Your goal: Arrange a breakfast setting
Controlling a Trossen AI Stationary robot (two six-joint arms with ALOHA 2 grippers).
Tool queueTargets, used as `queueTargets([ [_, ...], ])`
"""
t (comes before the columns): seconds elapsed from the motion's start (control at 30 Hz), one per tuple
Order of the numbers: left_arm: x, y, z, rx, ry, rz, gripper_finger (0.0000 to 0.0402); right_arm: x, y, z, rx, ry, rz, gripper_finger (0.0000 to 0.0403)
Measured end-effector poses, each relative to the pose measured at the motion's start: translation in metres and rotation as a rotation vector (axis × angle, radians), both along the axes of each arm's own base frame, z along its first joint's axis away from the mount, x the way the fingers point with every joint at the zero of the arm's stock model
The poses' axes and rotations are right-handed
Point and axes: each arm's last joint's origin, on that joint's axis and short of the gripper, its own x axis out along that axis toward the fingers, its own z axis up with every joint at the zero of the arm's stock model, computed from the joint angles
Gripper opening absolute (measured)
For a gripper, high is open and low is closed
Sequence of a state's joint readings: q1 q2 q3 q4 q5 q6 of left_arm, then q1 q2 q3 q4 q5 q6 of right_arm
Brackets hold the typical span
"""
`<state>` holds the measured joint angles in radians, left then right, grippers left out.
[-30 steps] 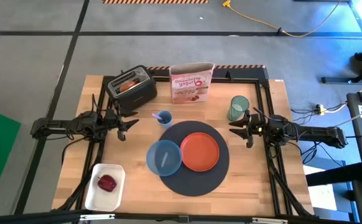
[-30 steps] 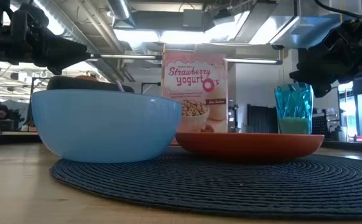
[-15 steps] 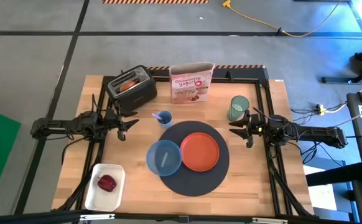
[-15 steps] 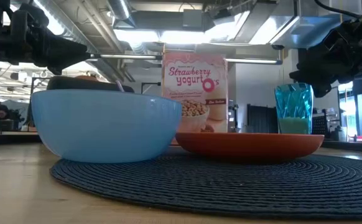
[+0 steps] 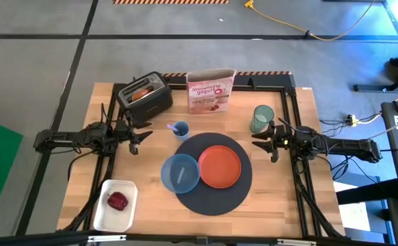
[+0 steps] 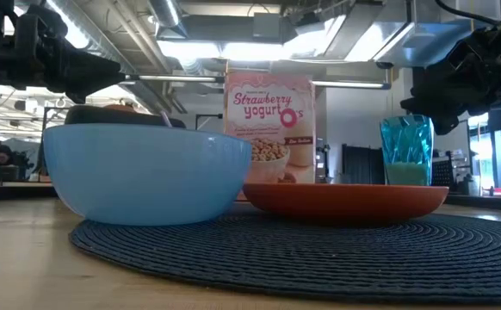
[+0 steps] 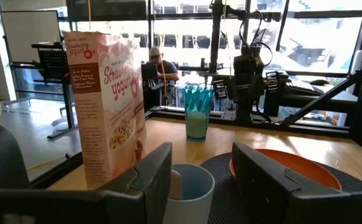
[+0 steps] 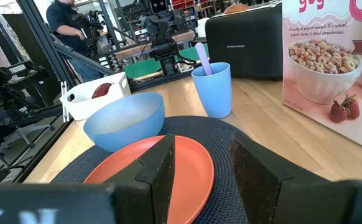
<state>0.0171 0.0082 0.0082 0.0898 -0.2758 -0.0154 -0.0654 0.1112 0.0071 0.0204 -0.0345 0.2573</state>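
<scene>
Apple (image 5: 117, 201) sits nearest in a white tray (image 5: 103, 213) at the tabletop's front-left corner. Mid-tabletop: blue bowl (image 5: 180, 172) and orange plate (image 5: 219, 166) side by side on the round dark mat (image 5: 213, 201), both empty. Left gripper (image 5: 139, 137) and right gripper (image 5: 266, 144) hover either side, jaws part open, empty. Farther: green cup (image 5: 260, 119), cereal box (image 5: 210, 91), toast in toaster (image 5: 144, 97). Next grasp probably the cup; grip it low, keep upright.

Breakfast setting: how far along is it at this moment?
Done: plate and bowl sit on the mat. In hand: nothing; the left gripper and right gripper hover part open and empty. Left: the green cup is off the mat, toast is in the toaster, the apple is in its tray, and the cereal box is unpoured.
</scene>
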Motion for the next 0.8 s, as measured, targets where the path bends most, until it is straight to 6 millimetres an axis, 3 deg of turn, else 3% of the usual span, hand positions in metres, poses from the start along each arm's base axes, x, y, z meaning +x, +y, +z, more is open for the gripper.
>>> queueTargets([
  [0.8,-0.0003,0.0001,0.0029,0.017,-0.025,0.004,0.0163,0.0000,0.0000,0.0006,0.000,-0.006,0.001,0.0145],
])
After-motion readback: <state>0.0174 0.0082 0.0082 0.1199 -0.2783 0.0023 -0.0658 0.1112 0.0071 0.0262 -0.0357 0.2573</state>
